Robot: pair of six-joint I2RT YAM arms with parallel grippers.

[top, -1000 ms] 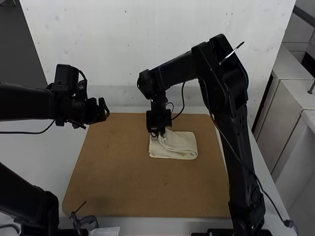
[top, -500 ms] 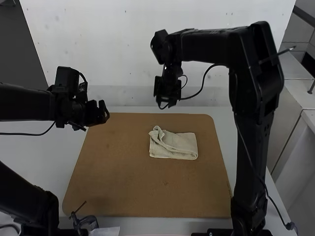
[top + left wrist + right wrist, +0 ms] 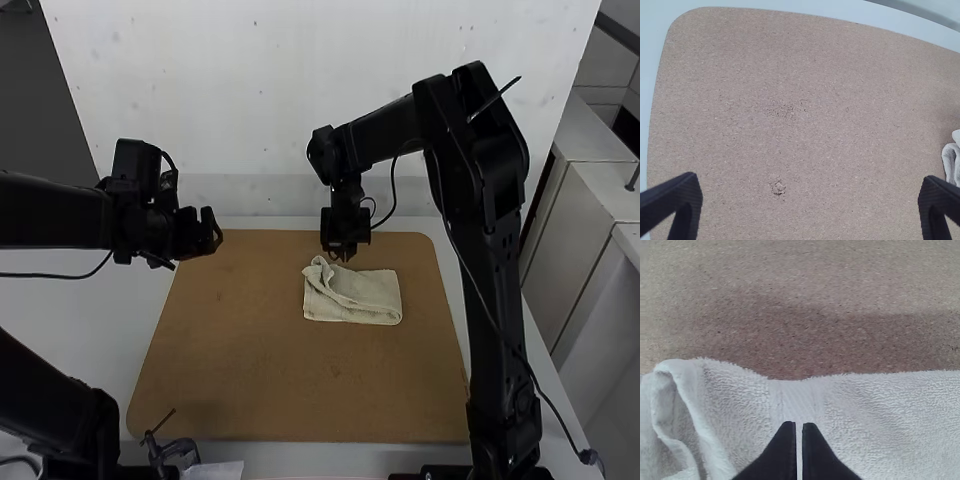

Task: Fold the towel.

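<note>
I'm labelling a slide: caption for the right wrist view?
Right gripper, fingers nearly together, over the rumpled towel.

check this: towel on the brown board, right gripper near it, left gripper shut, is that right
Not quite: the left gripper is open, its fingers wide apart in the left wrist view. The towel is on the brown board with the right gripper near it.

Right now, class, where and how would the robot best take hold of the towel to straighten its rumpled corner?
Probably by the ruffled far-left corner of the towel, pinched from above. That corner stands up in a loose ridge, while the rest lies fairly flat. The right gripper is nearby, but its shut fingers would need opening first.
</note>
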